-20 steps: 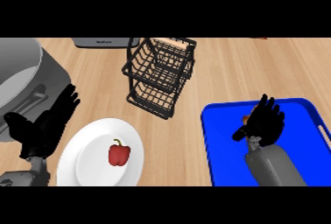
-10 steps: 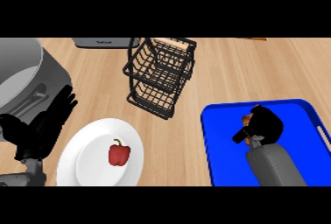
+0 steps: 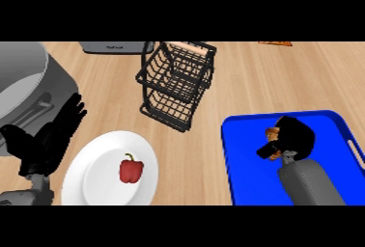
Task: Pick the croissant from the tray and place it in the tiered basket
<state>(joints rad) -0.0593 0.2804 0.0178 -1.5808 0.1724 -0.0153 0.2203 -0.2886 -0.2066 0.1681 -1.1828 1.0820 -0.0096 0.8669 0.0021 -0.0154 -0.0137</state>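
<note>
Croissant (image 3: 272, 132), golden-brown and only partly visible, lies on the blue rectangular plastic tray (image 3: 246, 159) at about 4 o'clock in the head view. It is mostly hidden under the black right hand (image 3: 292, 137), whose fingers curl down around it in a grasp; a sliver of pastry peeks out at the hand's 10 o'clock side. The grey forearm (image 3: 310, 181) runs from the hand toward 5 o'clock. The black wire tiered basket (image 3: 175, 82) stands near 12 o'clock, well apart from the tray's near corner. At 7 o'clock, a red bell pepper (image 3: 130, 169) rests on a round white plate (image 3: 100, 154). The black left hand (image 3: 46, 140) shows at 9 o'clock beside the plate, fingers straight and relaxed, holding nothing. A large grey metal pot (image 3: 25, 87) sits at 10 o'clock.
</note>
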